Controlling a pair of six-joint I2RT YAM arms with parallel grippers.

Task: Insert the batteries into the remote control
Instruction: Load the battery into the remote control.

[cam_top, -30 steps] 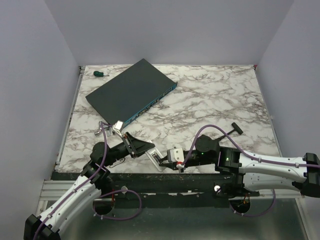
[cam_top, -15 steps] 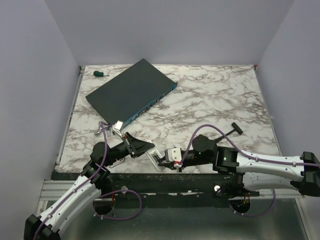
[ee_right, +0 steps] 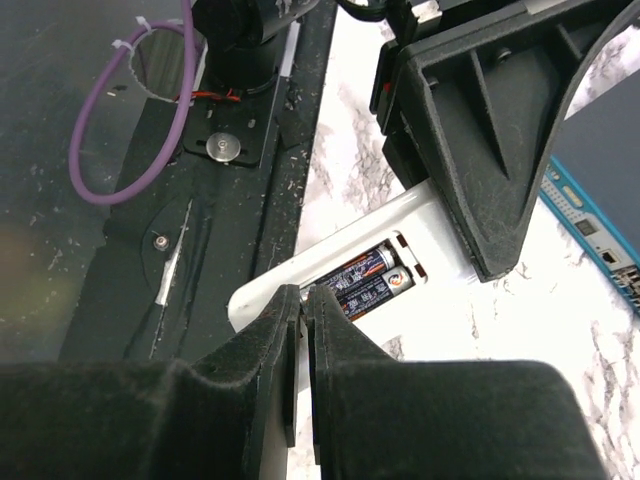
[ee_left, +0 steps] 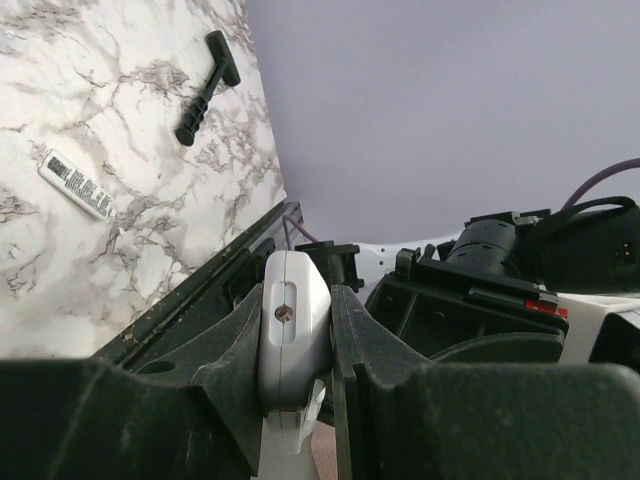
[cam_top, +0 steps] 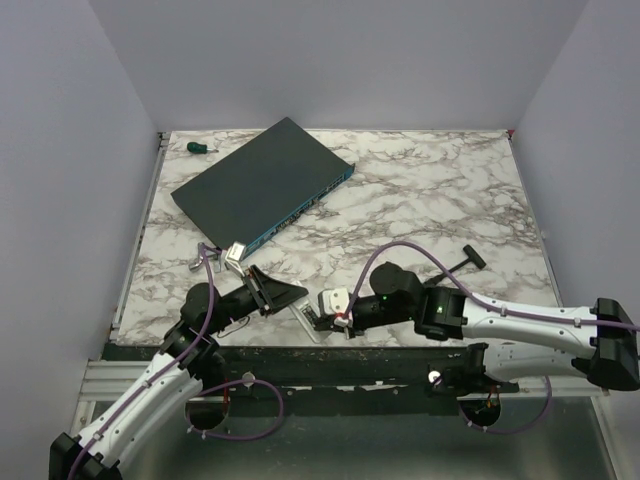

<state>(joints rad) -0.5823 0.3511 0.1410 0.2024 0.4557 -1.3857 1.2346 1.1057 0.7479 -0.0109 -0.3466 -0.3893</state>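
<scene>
**Remote control** (ee_right: 330, 258): one. It is held up above the near edge of the table (cam_top: 430, 190), back face up with the battery bay uncovered. One end is clamped in the left jaws, which are closed tight on its sides. The other end sticks out unsupported.

**Batteries** (ee_right: 368, 281): two, lying side by side in the bay. Whether both are pressed fully home, you cannot tell.

**Right jaws**: drawn almost together, with only a thin slit between them and nothing visible in it. The tips hang just over the free end of the remote, beside the battery ends.

**Risks for you to watch:**
- A push from those tips at an angle could lever a battery up out of its seat.
- Pressing on the unsupported end could twist the remote in the left jaws' hold.
- If it slips here, the remote may drop off the table's near edge.
- With no cover fitted, a tilt could spill both batteries.

**Elsewhere:**
- One black T-shaped tool (ee_left: 207, 87).
- One white printed strip (ee_left: 75, 185) near the tool; you cannot tell what it is.
- One dark flat box (cam_top: 262, 185) with a blue edge.
- One small green item (cam_top: 197, 148) at the far left corner.
</scene>
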